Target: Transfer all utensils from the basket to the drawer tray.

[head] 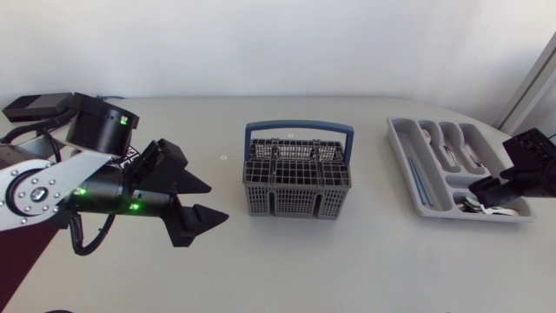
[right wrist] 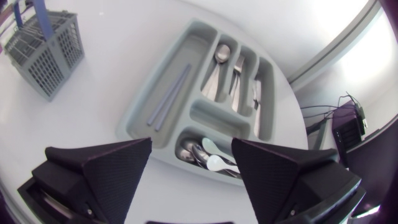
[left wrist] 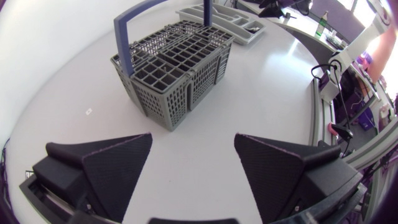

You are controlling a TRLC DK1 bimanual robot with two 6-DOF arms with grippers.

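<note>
Left jaws, matte black wedges, stand spread wide just short of the grey lattice basket (head: 295,198) with its blue handle, nothing between them. Right jaws hang open over the moulded grey drawer tray (right wrist: 214,118), above spoons (right wrist: 198,152) in its end compartment; the bench (head: 347,269) is smooth and white

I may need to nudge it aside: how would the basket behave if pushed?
The basket looks like thin plastic lattice and seems empty, so probably light and stiff. On the smooth table it would likely slide; pushed high at its handle, it might tip.
</note>
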